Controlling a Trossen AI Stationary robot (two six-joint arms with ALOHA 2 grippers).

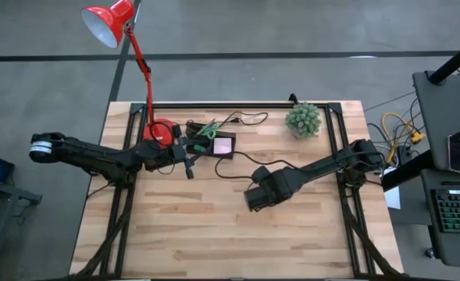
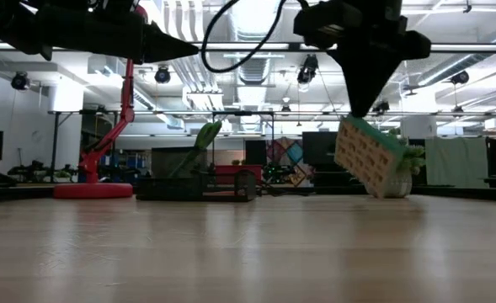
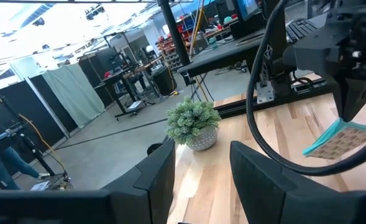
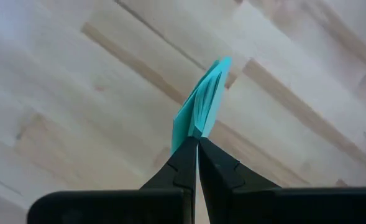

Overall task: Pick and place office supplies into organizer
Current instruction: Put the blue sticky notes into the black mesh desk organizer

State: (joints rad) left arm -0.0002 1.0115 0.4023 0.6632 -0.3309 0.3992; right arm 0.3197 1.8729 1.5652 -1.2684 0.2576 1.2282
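A teal sticky-note pad (image 2: 367, 160) hangs over the middle of the table with my right gripper (image 4: 197, 146) shut on it; in the high view the gripper (image 1: 255, 197) hides the pad. The black organizer (image 1: 211, 141) stands at the far centre. It holds a pink pad (image 1: 223, 145) and green-handled scissors (image 1: 206, 129), which stick up out of it (image 2: 199, 143). My left gripper (image 3: 201, 180) hovers open and level just left of the organizer (image 1: 186, 161), touching nothing. My right gripper pinches the teal pad's upper edge (image 4: 198, 127) between its two fingertips. The fingers come from above, pointing steeply down. The pad hangs below them, tilted (image 2: 353, 126), lifted clear of the table (image 3: 341, 140).
A red desk lamp stands on its round base (image 1: 161, 129) left of the organizer. A small potted plant (image 1: 303, 119) sits at the far right. A black cable (image 1: 245, 160) loops through the air beside my right arm. Bare wood (image 1: 214, 234) lies toward the near edge.
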